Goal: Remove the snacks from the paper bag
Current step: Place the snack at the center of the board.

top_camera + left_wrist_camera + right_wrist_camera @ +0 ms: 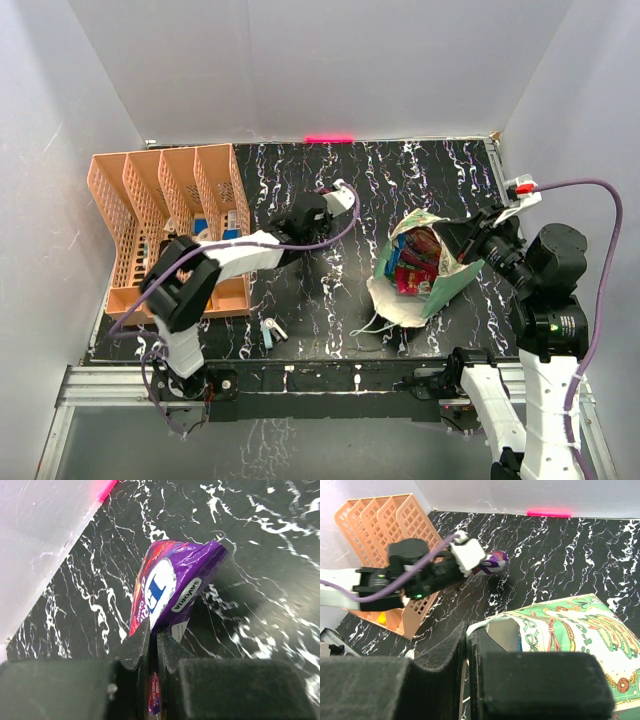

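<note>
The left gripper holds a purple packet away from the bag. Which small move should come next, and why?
Probably lower the left gripper and open it, leaving the purple packet on the table. The packet is already clear of the paper bag, pinched by one edge, and the right gripper holds the bag's rim with more snacks inside.

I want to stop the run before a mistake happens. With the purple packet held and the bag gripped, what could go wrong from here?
1. The left gripper pinches the purple packet only by one thin edge, so it could slip out early.
2. The right gripper appears shut on the rim of the paper bag; a pull might tip it and spill the snacks inside.
</note>
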{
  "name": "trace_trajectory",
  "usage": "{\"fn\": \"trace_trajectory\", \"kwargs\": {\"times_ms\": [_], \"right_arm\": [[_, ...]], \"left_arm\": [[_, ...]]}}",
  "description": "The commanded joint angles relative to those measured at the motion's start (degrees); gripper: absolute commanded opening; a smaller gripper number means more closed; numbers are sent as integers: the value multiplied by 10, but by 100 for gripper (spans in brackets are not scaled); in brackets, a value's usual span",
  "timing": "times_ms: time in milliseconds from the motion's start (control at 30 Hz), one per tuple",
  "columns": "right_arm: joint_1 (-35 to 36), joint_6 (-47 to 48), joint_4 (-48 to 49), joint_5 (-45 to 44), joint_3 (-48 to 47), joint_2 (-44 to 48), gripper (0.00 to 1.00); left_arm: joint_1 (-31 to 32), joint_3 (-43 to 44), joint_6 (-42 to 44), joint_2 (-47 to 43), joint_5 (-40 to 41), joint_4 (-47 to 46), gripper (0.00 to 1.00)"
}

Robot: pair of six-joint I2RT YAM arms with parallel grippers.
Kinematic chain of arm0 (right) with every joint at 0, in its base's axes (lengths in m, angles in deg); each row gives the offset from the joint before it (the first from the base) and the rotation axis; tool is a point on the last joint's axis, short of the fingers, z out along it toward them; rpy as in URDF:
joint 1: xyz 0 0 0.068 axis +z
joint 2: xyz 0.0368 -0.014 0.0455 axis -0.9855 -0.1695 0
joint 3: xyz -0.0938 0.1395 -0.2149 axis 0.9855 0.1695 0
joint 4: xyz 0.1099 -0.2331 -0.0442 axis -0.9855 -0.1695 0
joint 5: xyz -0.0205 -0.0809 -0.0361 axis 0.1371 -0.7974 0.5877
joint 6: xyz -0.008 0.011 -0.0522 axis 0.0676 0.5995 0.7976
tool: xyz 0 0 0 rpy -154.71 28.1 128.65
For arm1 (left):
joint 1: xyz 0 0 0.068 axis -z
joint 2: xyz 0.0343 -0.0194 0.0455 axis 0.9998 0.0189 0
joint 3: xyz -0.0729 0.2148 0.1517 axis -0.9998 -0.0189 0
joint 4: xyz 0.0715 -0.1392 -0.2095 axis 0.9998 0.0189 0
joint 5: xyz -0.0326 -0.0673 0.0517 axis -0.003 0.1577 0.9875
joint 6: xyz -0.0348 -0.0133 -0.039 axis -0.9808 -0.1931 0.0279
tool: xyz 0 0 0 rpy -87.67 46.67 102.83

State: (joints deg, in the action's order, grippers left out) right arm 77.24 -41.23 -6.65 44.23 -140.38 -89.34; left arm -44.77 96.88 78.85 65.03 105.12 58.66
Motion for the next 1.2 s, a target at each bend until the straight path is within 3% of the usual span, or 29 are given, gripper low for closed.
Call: {"fn": "trace_trajectory", "kwargs": {"times_ms": [0,300,533,633,767,1033,1167], "right_arm": [[3,-15,75,13,-2,11,7],[3,-11,70,21,2,11,7],[3,-10,69,22,4,9,7],[3,-10,67,22,1,9,7],[3,-13,69,29,2,10,7],[3,-24,76,39,17,13,7],[3,-29,78,42,23,14,7]], "left_arm": [[-36,80,106,68,-30,-145,0],[-63,188,206,221,-20,-158,0],[-79,203,166,271,-76,-111,0],[-79,173,87,232,-148,-58,17],[-81,130,-2,179,-186,-23,43],[-82,127,-154,49,-238,77,65],[-83,80,-298,-73,-308,95,79]]}}
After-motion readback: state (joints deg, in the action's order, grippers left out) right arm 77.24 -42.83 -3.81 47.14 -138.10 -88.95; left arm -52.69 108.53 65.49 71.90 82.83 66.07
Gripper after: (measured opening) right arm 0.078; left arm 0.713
